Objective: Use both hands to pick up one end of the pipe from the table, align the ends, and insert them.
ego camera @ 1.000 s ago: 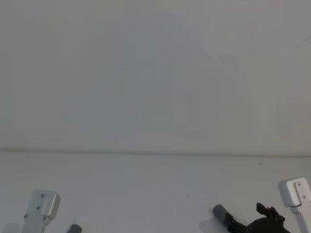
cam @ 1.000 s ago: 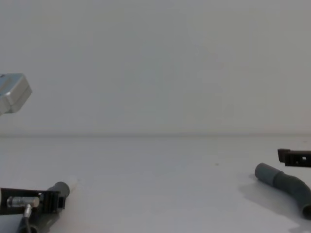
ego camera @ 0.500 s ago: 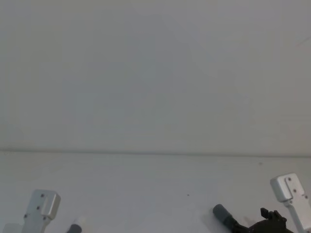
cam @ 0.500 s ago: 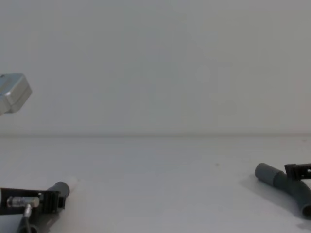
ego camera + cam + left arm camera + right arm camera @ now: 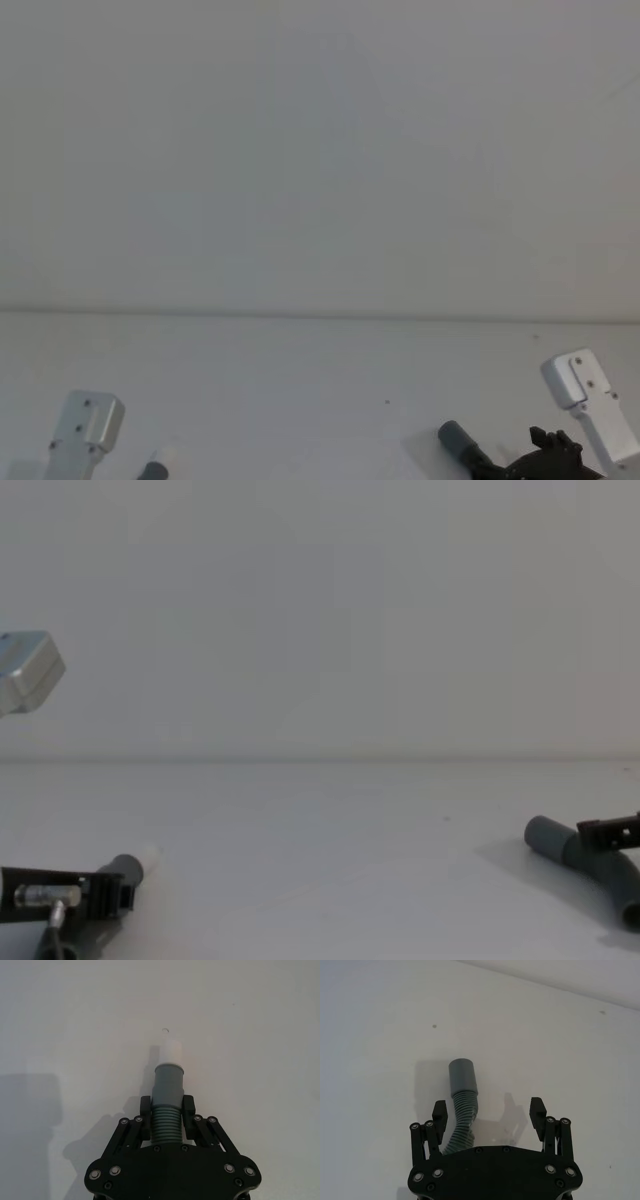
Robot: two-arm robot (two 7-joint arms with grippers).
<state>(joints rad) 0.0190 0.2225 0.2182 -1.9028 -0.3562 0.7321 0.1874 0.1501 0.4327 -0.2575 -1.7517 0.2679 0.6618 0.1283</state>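
The left gripper (image 5: 166,1110) was clenched on the ribbed pipe (image 5: 166,1129) just behind its white-tipped end (image 5: 168,1067), likely leaving that cuff free for mating, while the right gripper (image 5: 488,1110), jaws spread, straddled the pipe behind the plain end (image 5: 462,1077) on the table (image 5: 570,1035), seemingly poised to grasp

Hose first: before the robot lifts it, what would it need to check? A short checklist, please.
1. Left gripper shut on the hose: ok, clamped just behind the cuff.
2. White tip free for inserting: ok, it sticks out ahead of the gripper.
3. Right gripper holding the other end: not ok, it is open.
4. Hose centred in the right gripper: not ok, it lies off to one side of the gap.
5. Ends lined up: not ok, they lie far apart on the table.
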